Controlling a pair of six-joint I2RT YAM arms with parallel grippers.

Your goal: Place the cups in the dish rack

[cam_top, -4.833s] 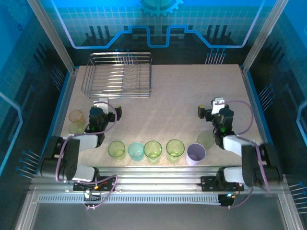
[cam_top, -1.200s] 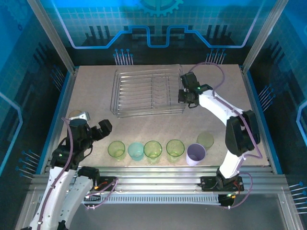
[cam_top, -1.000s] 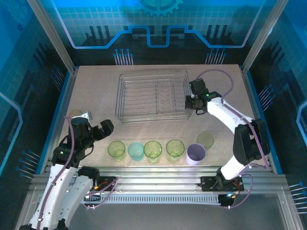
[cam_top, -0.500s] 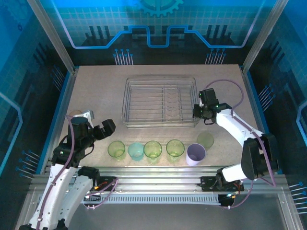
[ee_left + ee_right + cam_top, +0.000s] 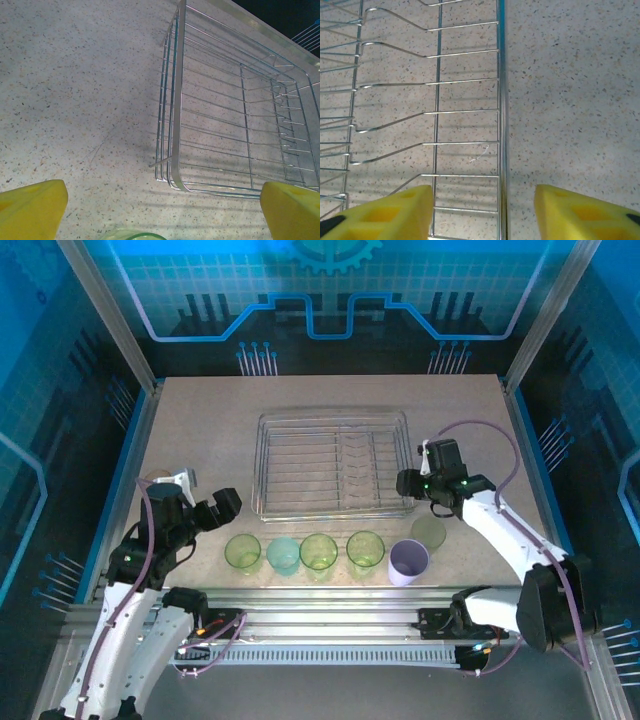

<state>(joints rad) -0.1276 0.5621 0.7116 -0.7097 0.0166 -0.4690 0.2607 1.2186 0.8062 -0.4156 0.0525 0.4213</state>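
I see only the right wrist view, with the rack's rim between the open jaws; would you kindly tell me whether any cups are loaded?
Observer: None. The dish rack is empty in the top view.
Operator: Where do they stand?
Observer: Five stand in a row just in front of it, from a green cup on the left to the lavender cup on the right.
Operator: And the left arm?
Observer: The left gripper, jaws open, is beside the row's left end.
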